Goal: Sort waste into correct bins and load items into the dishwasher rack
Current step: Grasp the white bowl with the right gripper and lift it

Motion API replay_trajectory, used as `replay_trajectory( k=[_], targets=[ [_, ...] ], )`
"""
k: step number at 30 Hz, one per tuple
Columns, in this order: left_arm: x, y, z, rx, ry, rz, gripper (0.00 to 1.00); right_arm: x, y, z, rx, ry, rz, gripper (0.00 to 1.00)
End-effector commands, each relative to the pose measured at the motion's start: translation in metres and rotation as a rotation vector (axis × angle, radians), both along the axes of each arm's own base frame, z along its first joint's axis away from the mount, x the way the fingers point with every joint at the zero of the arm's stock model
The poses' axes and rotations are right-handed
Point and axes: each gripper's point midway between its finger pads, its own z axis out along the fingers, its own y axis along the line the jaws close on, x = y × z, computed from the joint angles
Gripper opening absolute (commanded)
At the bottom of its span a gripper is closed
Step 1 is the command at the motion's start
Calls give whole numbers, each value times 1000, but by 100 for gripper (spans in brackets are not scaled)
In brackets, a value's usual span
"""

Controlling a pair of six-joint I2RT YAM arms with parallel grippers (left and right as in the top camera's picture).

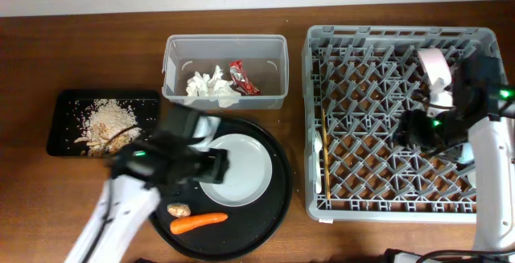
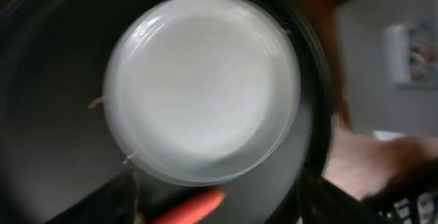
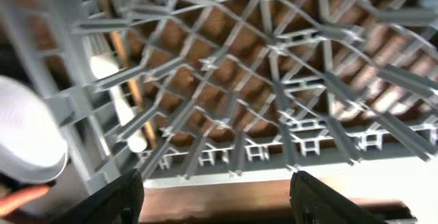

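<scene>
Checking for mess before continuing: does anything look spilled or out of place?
Nothing is spilled: the white rice scraps lie inside the shallow black rectangular tray. Only a few tiny flecks sit on the large round black tray beside the white round plate.

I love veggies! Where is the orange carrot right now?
In the overhead view the carrot lies at the front of the round black tray, on the left side, just below the white plate and beside the small brown lump.
</scene>
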Motion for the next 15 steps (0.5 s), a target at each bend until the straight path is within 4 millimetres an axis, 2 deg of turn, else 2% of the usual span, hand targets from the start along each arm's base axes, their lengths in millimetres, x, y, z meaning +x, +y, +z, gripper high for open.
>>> replay_trajectory(
  k=[1, 3, 5, 7, 8, 10, 12, 14, 15],
  targets=[
    [4, 70, 14, 13, 2, 253, 81, 5, 47, 13, 34, -58, 195, 72],
    [-1, 118, 12, 19, 48, 448, 82, 1, 97, 16, 43, -72, 350, 73],
    [-6, 145, 10, 19, 73, 564, 87, -7, 145, 15, 52, -87, 494, 73],
    [-8, 155, 10, 17, 79, 607, 87, -15, 183, 12, 71, -87, 563, 73],
    [-8, 156, 10, 17, 79, 609, 92, -20, 205, 6, 80, -73, 599, 73],
    [-8, 156, 10, 17, 78, 609, 92, -29, 237, -10, 82, -31, 665, 73],
    [-8, 156, 10, 18, 78, 609, 93, -39, 267, -45, 45, 68, 680, 72],
    [-8, 156, 10, 17, 79, 609, 93, -33, 269, -73, -62, 115, 604, 71],
    [-9, 156, 10, 18, 81, 609, 93, -27, 270, -95, -116, 139, 575, 72]
  ],
)
